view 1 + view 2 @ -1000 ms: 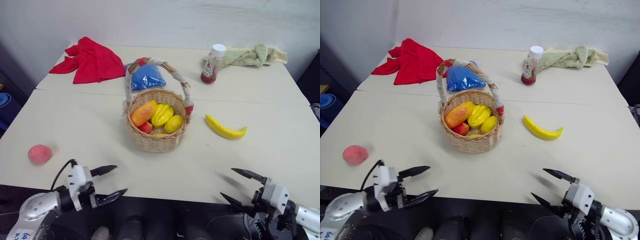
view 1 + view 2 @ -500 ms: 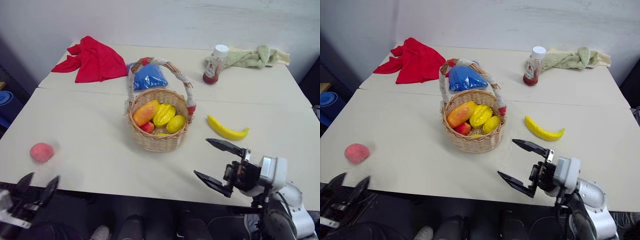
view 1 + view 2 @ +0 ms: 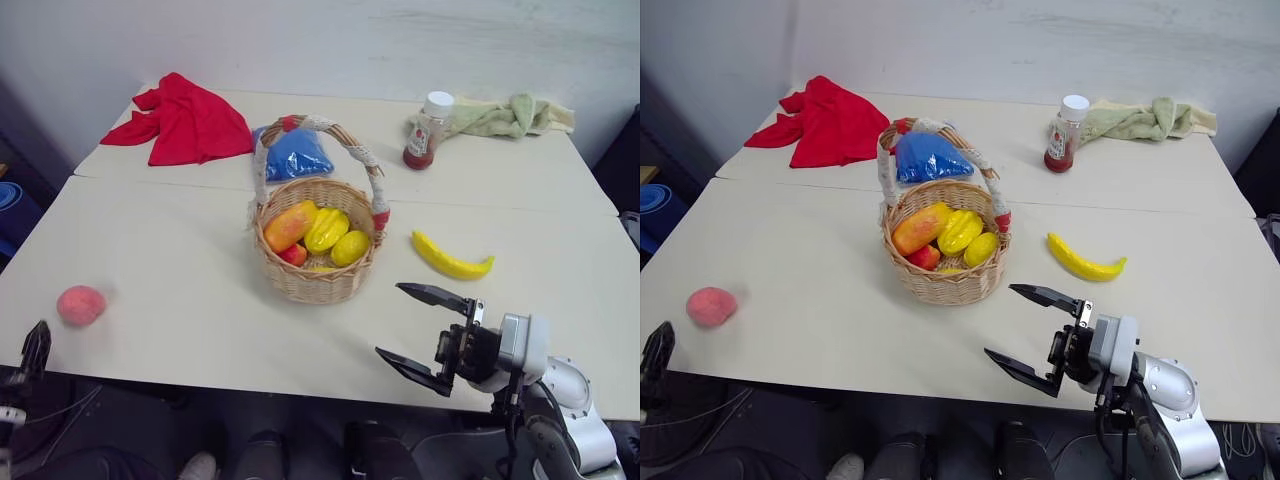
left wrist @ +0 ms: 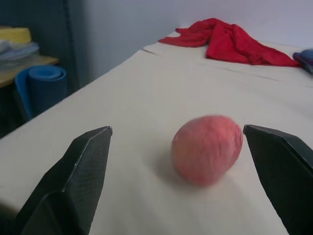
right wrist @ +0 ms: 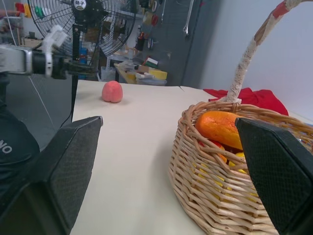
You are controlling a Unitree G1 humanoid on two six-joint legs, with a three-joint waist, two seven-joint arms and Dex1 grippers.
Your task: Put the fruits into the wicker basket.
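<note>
1. Sitting at the near edge of the table (image 3: 180,290), the right gripper (image 3: 420,327) has its two black fingers spread wide apart, and it holds nothing.
2. The left gripper (image 4: 181,181) is moving low at the near left corner. Its fingers are wide open too, and the peach (image 4: 207,148) sits on the table right in front of them, in line with the gap between them.
3. From the wicker basket (image 3: 318,280), the peach lies at about 8 o'clock, well apart from it.
4. The peach looks small, round and light. It is likely soft, so a hard squeeze could bruise it, and it may roll if bumped. The best hold looks to be across its fat middle, one finger on each side.
5. The banana (image 3: 450,258) lies on the table at about 3 o'clock from the basket, near it but not touching.
6. The banana looks long, light and a bit smooth. Holding it across its middle should keep it from tipping.
7. The basket already holds other fruits but looks to have room on top. Its tall handle (image 3: 320,130) arches over the top, so a fruit should go in beside it.
</note>
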